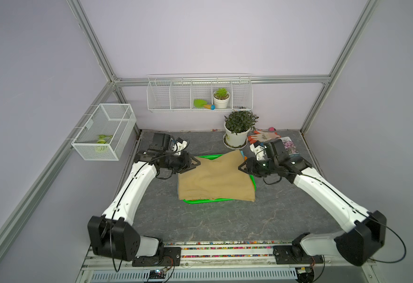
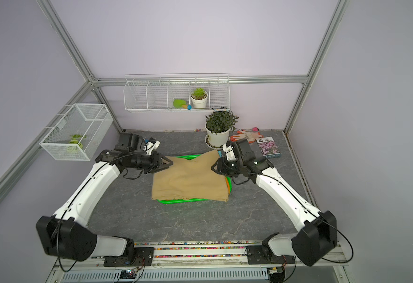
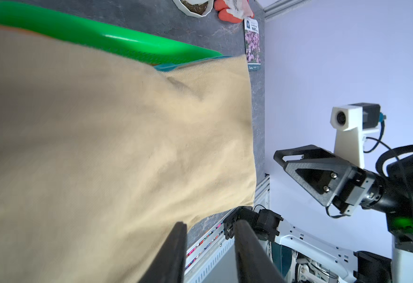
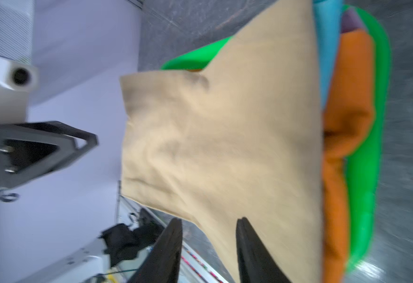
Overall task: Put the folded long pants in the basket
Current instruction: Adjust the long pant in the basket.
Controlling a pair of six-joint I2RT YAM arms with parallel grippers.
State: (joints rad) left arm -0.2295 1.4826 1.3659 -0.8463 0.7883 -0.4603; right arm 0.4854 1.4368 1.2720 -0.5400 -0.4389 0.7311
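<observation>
tan pants (image 1: pixel 215 178), draped over green basket (image 1: pixel 200 201)

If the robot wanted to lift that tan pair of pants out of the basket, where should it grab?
Probably at the two far corners, one taken from each side. The tan pants lie flat across the basket, so only the edges give fingers something to pinch, and those corners stick out free.

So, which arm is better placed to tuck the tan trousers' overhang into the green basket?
Probably left: the tan folded trousers hide the rim of the green plastic basket on that side, beside the open left tool; the right rim shows.
</observation>
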